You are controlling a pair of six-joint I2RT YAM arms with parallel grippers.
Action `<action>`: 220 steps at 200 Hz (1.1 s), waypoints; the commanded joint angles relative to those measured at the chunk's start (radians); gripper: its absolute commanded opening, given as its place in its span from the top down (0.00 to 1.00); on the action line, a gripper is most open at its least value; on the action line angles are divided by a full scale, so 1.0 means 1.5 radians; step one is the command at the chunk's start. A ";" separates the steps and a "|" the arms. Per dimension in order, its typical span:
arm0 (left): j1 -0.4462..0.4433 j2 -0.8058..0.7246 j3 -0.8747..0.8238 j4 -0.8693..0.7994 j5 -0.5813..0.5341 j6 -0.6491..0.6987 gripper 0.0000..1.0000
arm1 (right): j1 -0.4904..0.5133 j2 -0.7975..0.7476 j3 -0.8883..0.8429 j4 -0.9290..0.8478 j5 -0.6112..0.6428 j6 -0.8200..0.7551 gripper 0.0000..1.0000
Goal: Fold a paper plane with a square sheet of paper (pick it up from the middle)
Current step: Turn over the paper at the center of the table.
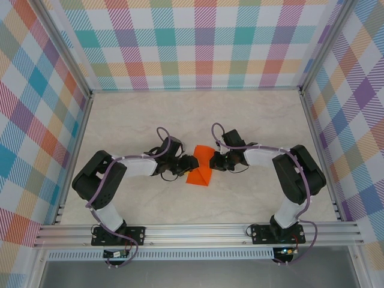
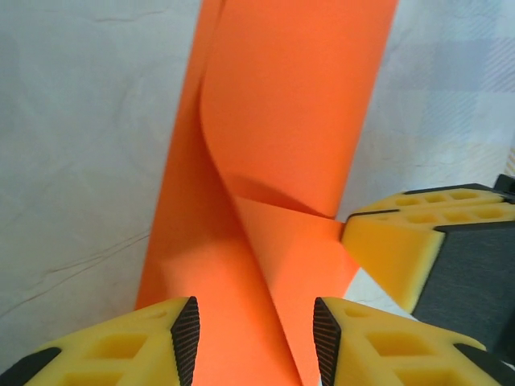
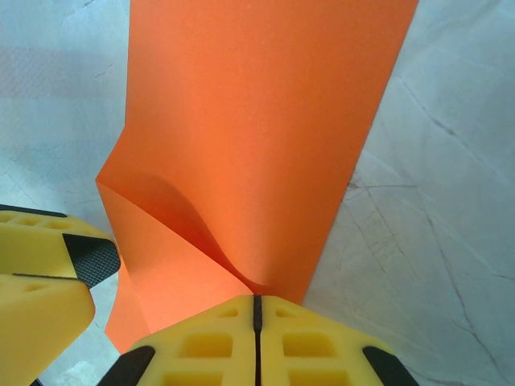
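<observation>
The square sheet of paper (image 1: 200, 170) is glowing plain bright orange. The table (image 1: 252, 114) is showing pale cream marbling. The walls (image 1: 198, 42), from 9 round to 3 o'clock, are displaying pastel plaid. The left gripper (image 2: 256, 342) and right gripper (image 3: 256, 322) are showing yellow with black pads.

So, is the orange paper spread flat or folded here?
Partly folded: the orange paper has one layer curled over another, the two meeting in a crease, and the right tool is shut on its edge.
</observation>
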 commanded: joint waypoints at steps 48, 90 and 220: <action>-0.004 0.039 0.017 0.059 0.047 -0.014 0.60 | -0.008 -0.019 -0.014 0.008 0.011 0.008 0.93; -0.006 0.054 0.036 0.066 0.061 -0.015 0.66 | -0.009 -0.016 -0.014 0.009 0.003 0.005 0.93; -0.013 0.075 0.057 0.043 0.047 0.000 0.85 | -0.012 -0.101 -0.012 -0.020 -0.010 0.022 0.65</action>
